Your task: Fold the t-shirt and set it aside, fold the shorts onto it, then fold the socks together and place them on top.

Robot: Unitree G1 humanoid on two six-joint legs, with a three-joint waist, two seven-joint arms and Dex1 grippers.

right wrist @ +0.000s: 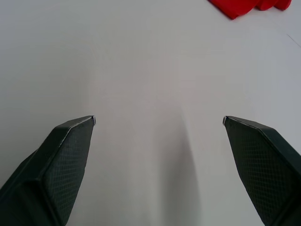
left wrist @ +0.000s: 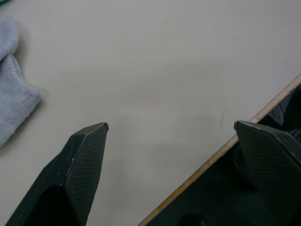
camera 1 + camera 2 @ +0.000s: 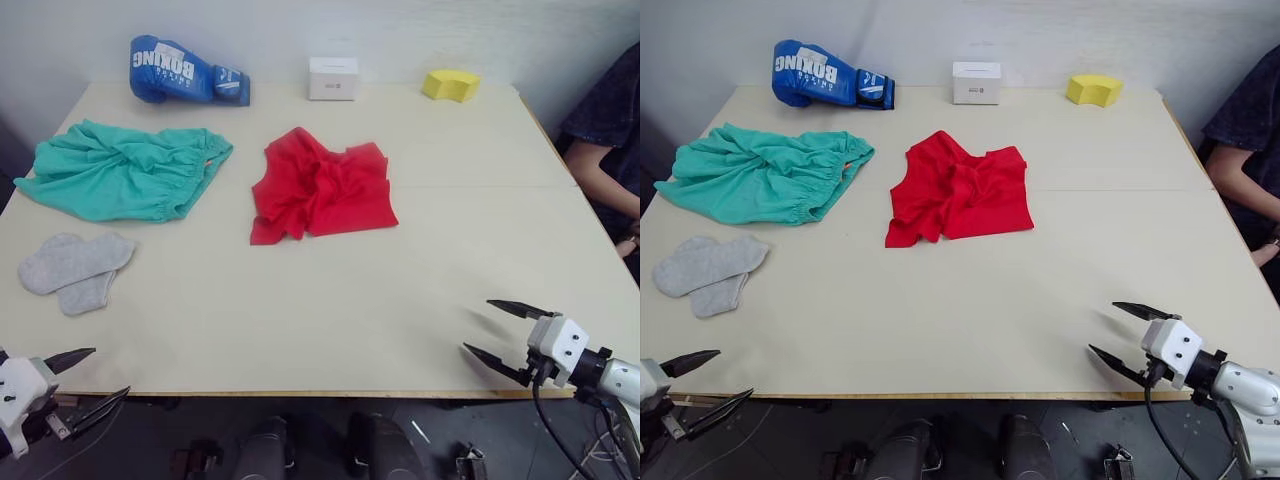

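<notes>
Left eye view: one t-shirt [image 3: 322, 187], one shorts [image 3: 125, 170], two socks [image 3: 75, 268]; both end effectors released.

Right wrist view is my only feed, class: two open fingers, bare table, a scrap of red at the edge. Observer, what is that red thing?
Observer: It is the t-shirt, lying crumpled and unfolded near the table's middle, apart from the right end effector.
Operator: Where are the shorts?
Observer: The shorts lie spread out on the robot's left side, beside the t-shirt but not touching it.
Operator: And the socks?
Observer: The socks lie overlapping each other, nearer the robot than the shorts, on the left.
Operator: What is the left arm doing?
Observer: The left end effector is open at the table's near edge, holding nothing.
</notes>
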